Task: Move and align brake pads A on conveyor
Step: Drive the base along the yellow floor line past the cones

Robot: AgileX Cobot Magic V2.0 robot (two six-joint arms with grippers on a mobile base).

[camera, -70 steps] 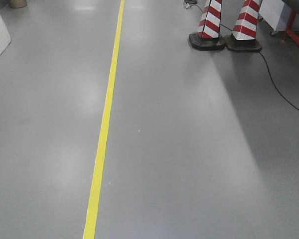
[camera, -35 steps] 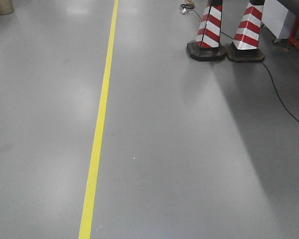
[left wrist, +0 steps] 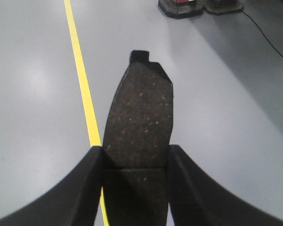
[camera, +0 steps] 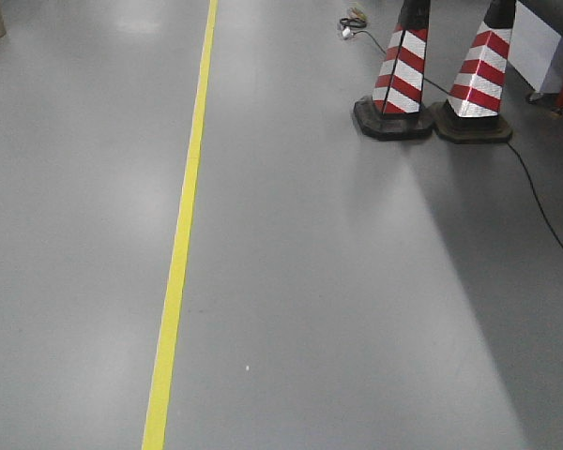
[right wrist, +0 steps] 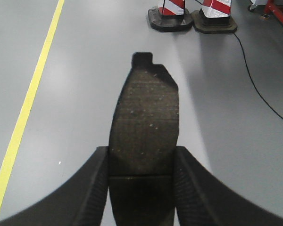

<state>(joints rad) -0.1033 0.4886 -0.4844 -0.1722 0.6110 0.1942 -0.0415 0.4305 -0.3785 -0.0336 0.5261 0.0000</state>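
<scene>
Jaws of left gripper (left wrist: pixel 134 153) clamp one flat, dark grey-brown curved brake pad (left wrist: pixel 140 108); right gripper (right wrist: pixel 141 153) clamps its twin pad (right wrist: pixel 145 113). Conveyor out of view, so grips should be firm and pads level for placement.

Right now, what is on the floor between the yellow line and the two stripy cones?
A small coiled cable: between the yellow line and the stripy cones it lies on the grey floor, as the front-facing view shows.

First brake pad (left wrist: pixel 139 113): dark grey-brown, matte, pale-flecked, slightly curved oblong, notched tab at far end, thin groove across the middle. Held lengthwise between the fingers of the left gripper (left wrist: pixel 134 157), tab end jutting forward. Second brake pad (right wrist: pixel 145 122): same look, same pose, in the right gripper (right wrist: pixel 141 157).
</scene>
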